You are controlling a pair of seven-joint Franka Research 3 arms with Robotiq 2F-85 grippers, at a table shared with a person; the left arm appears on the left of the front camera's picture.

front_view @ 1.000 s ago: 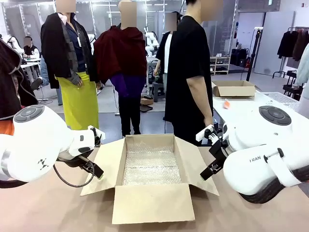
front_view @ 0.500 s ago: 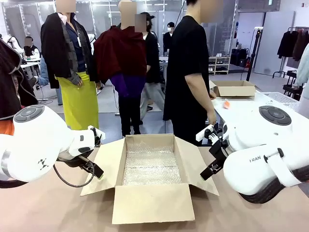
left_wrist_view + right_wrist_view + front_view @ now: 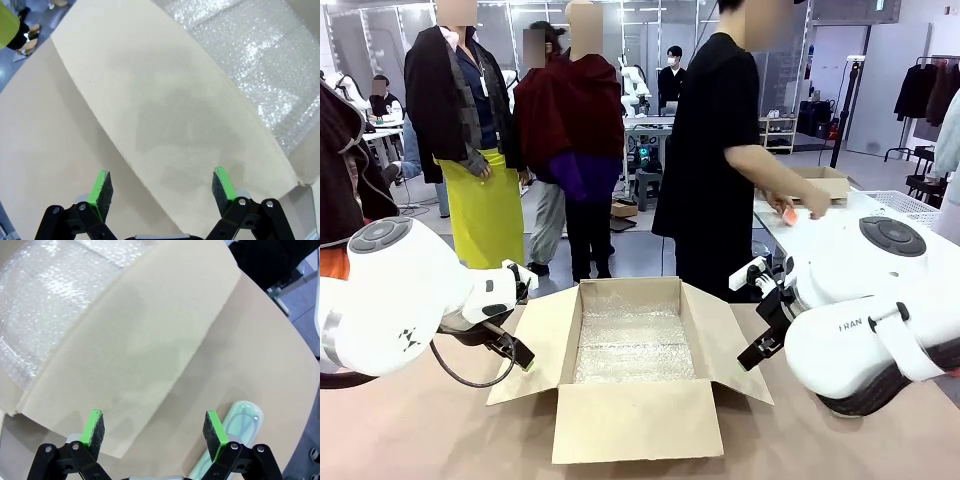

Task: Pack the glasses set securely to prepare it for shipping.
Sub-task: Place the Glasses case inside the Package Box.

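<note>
Cardboard box (image 3: 630,420), flaps open, sits mid-counter, its floor lined with bubble wrap (image 3: 635,345).

Front view: left pincer (image 3: 520,358) hangs by the box's left flap and right pincer (image 3: 757,352) by the right flap. Both are released and hold nothing. At the far right a person's hand (image 3: 800,203) reaches to a small orange-red item (image 3: 788,213) on a white table (image 3: 840,225). Cannot tell whether that is the red case of the set.

Left wrist view: green pads stand wide apart over the left flap (image 3: 165,100). Bare counter (image 3: 40,150) on one side, wrap lining on the other. Nothing between the pads.

Right wrist view: jaws wide over the right flap (image 3: 140,340). The mint case (image 3: 242,422) lies flat on the counter, just outside the flap's edge and close by one pad. It is not inside the box.

Handling, judged:
- The case looks like a stiff, smooth shell, light, with rounded ends, so likely slippery.
- Contents are fragile, so use a modest squeeze.
- Take it across the short width at mid-length, pads on the long straight sides.
- It lies low on the counter, so the pads must come right down to the surface.
- The nearby flap edge could foul one finger.
</note>
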